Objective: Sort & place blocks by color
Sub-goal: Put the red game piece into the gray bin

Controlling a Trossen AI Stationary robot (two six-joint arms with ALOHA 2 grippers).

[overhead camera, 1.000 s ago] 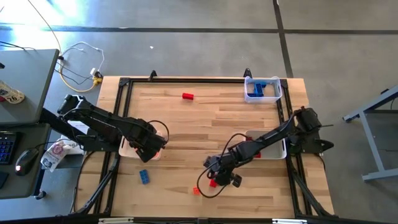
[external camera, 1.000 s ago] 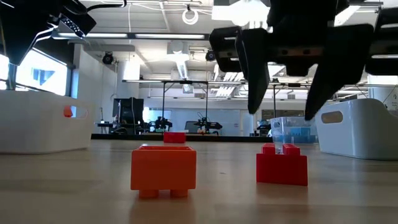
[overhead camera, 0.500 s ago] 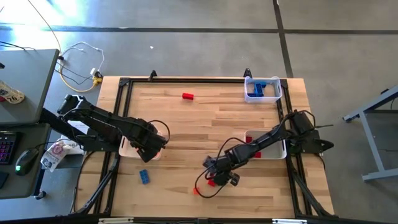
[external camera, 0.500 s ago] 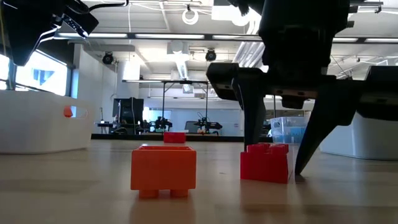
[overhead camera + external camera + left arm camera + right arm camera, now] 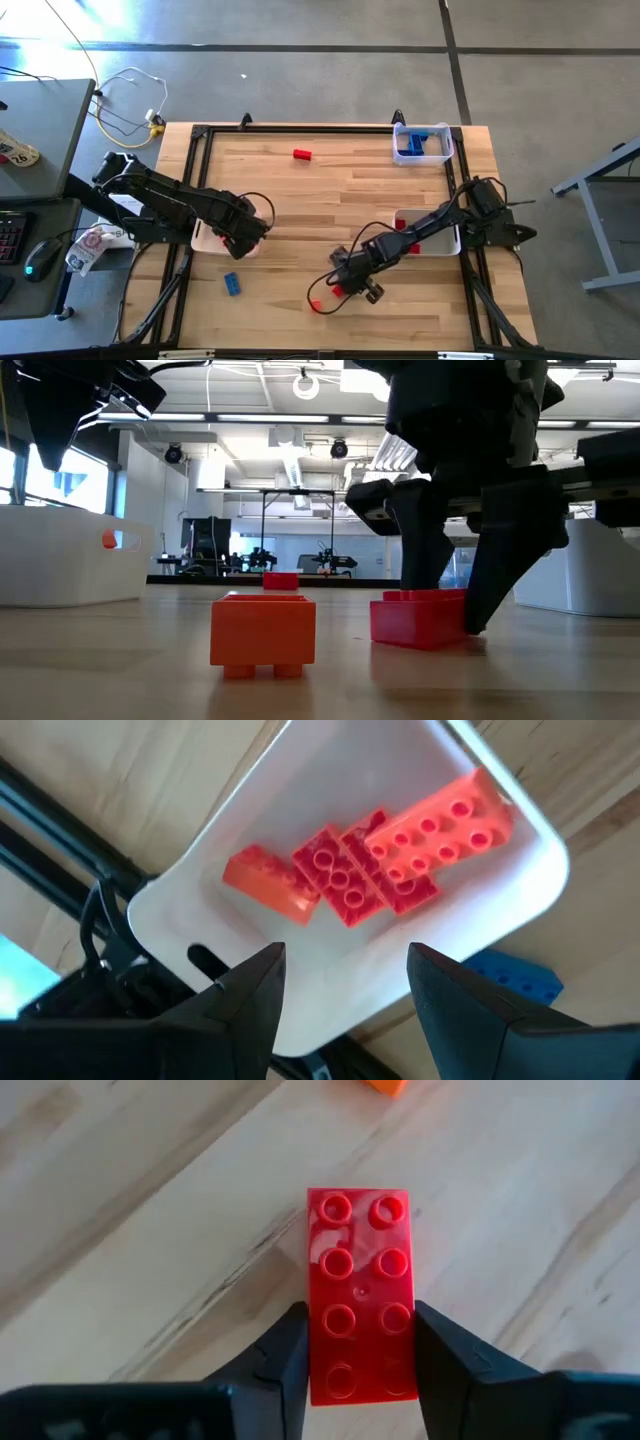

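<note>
Pickup step in hand: right gripper (image 5: 352,1355) down at near table edge, fingers pressed on both long sides of red block (image 5: 358,1293), block still sitting on wood; orange block (image 5: 263,634) just beside it, untouched; next calls for straight lift, then carry to white tray (image 5: 447,246) at right edge; farther left, left gripper (image 5: 345,982) hovering half open over left tray (image 5: 505,910) holding red and orange bricks; blue block (image 5: 231,284) near it; lone red brick (image 5: 302,154) at far side.

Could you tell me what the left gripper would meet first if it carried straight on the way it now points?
Most likely the white plastic tray directly ahead of the open left gripper, probably its floor near the red and orange studded bricks lying in it, though depth is hard to judge.
</note>
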